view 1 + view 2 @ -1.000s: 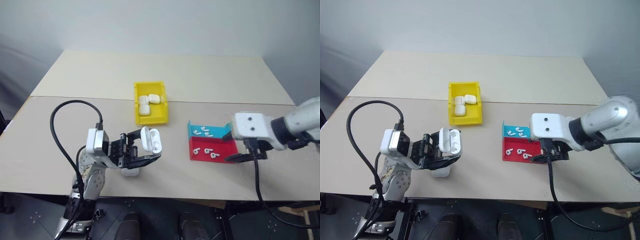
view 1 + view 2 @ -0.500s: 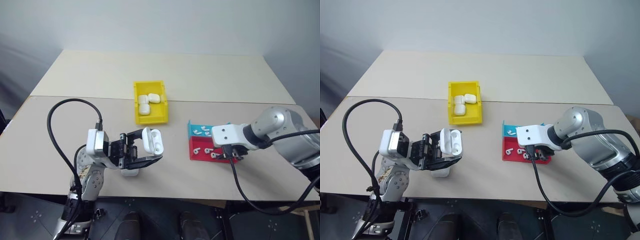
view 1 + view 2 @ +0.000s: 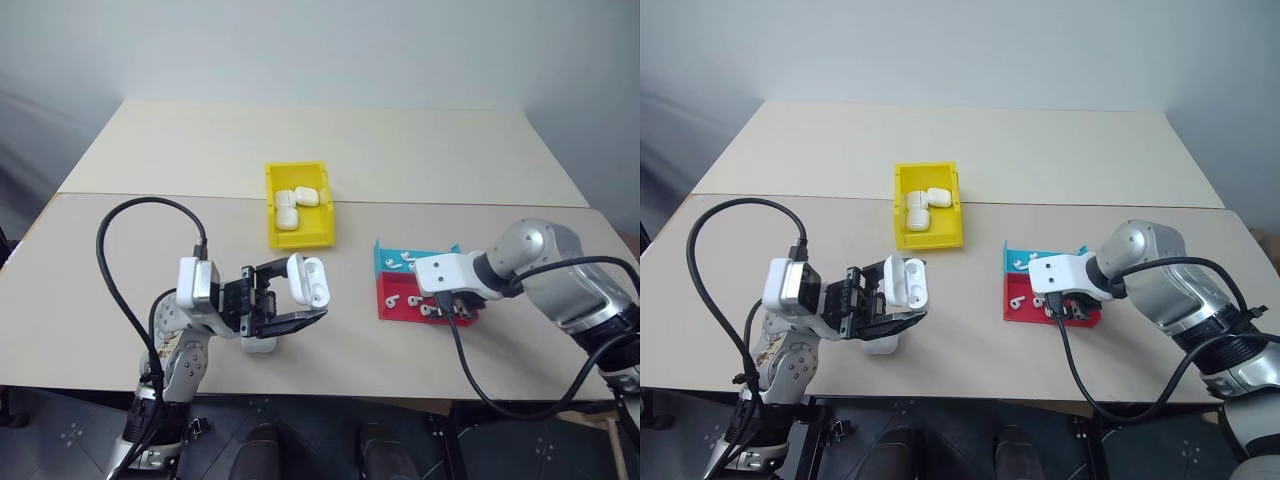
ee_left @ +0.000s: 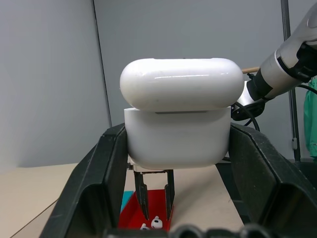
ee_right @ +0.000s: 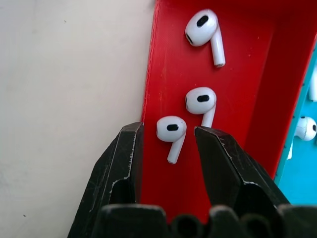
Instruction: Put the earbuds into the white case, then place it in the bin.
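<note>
My left gripper (image 3: 292, 300) is shut on the white case (image 3: 305, 282), held above the table with its lid hinged open (image 4: 176, 124). My right gripper (image 3: 455, 308) points down into the red tray (image 3: 395, 314). It is open, its two fingers standing either side of one earbud (image 5: 172, 131) with a small gap on each side. Two more earbuds (image 5: 200, 100) lie just beyond it in the same tray. The yellow bin (image 3: 304, 241) stands further back, between the two arms, holding three white cases.
A teal tray (image 3: 440, 258) with more earbuds adjoins the red tray's far side. Another white case (image 3: 261, 345) lies on the table under my left gripper. A black cable (image 3: 110, 270) loops up beside the left arm.
My right arm has swung in towards the left and down into the red tray, and its fingers have narrowed around an earbud. The left gripper and its case have stayed put.
</note>
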Robot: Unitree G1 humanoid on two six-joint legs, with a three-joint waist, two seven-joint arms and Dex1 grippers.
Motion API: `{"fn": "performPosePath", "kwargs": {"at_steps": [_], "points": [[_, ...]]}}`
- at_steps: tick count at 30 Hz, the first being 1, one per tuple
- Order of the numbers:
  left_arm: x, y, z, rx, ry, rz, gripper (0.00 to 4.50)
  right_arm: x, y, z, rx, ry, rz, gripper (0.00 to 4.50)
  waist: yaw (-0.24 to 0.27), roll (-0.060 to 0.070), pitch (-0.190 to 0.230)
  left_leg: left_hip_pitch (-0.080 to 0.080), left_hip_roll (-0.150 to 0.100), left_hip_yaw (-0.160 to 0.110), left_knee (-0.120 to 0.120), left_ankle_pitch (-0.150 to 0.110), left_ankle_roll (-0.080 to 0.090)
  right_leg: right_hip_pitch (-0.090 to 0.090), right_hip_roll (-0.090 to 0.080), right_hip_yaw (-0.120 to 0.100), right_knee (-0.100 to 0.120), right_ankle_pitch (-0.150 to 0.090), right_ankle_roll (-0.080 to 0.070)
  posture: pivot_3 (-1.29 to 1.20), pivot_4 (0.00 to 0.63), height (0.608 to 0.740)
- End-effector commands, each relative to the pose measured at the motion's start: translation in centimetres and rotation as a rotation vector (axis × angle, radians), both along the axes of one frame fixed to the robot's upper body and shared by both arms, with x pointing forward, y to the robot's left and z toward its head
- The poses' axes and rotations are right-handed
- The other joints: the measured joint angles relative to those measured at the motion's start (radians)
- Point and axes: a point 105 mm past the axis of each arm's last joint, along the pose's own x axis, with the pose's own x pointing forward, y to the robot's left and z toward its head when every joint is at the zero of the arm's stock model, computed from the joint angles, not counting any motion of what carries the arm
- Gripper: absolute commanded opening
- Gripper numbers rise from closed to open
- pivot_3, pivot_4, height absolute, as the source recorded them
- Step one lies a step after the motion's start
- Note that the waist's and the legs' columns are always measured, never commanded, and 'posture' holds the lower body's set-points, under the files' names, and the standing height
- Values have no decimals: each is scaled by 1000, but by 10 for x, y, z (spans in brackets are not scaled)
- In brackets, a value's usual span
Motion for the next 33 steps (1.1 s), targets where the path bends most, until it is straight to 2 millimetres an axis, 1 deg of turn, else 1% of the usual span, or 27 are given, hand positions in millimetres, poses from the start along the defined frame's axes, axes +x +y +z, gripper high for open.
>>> {"fn": "performPosePath", "kwargs": {"at_steps": [1, 24, 26, 28, 33], "points": [[-6, -2, 4, 2, -35, -10, 2753, 1, 1, 2, -7, -5, 20, 2056, 0, 0, 0, 0, 0, 0, 0, 0, 0, 0, 0, 0, 0, 0, 0, 0, 150, 740], [-5, -5, 1, 19, -27, 3, 2753, 8, 1, -3, -10, -12, 10, 2056, 0, 0, 0, 0, 0, 0, 0, 0, 0, 0, 0, 0, 1, 0, 0, 0, 150, 740], [-5, -5, 0, 21, -26, 3, 2753, 8, 1, -3, -10, -11, 11, 1678, 0, 0, 0, 0, 0, 0, 0, 0, 0, 0, 0, 0, 1, 0, 0, 0, 150, 740], [-5, -5, 0, 29, -25, 6, 2753, 8, 1, -3, -11, -11, 13, 1166, 0, 0, 0, 0, 0, 0, 0, 0, 0, 0, 0, 0, 1, 0, 0, 0, 150, 740], [-5, -6, 0, 31, -25, 8, 2753, 8, 0, -3, -21, -16, 18, 1166, 0, 0, 0, 0, 0, 0, 0, 0, 0, 0, 0, 0, 1, 0, 0, 0, 150, 740]]}}
